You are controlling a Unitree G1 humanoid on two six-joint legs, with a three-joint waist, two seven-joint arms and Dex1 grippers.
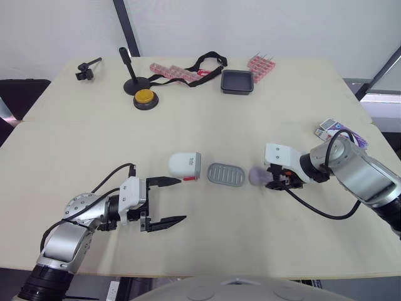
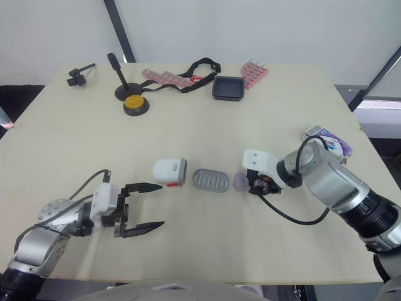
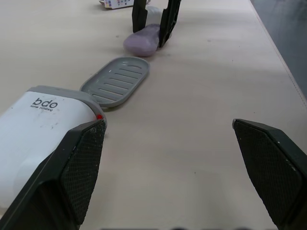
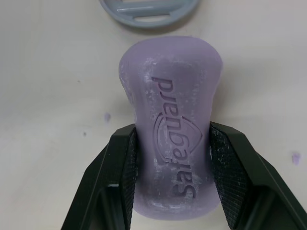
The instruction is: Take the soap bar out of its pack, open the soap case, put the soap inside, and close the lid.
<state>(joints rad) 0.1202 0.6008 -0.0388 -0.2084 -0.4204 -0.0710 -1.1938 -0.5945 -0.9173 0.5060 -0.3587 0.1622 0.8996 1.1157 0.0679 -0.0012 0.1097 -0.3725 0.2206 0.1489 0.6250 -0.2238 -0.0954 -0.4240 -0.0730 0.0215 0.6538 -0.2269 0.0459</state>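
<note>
A pale beige table [image 1: 207,135] stands before a white wall [image 1: 263,25]; a black pole [image 1: 125,25] slants far left.

A pale table [image 1: 207,238] bore a row at its middle: white soap case [image 1: 185,165], grey ribbed insert [image 1: 225,175], purple soap bar [image 1: 257,176]. Near its far edge lay a yellow button [image 1: 145,98], a black tray [image 1: 237,81] and pink packs [image 1: 169,72].

Grey tray [image 1: 225,175] between white case [image 1: 185,165] and soap [image 1: 257,176], bare table [image 1: 244,241] nearer.
</note>
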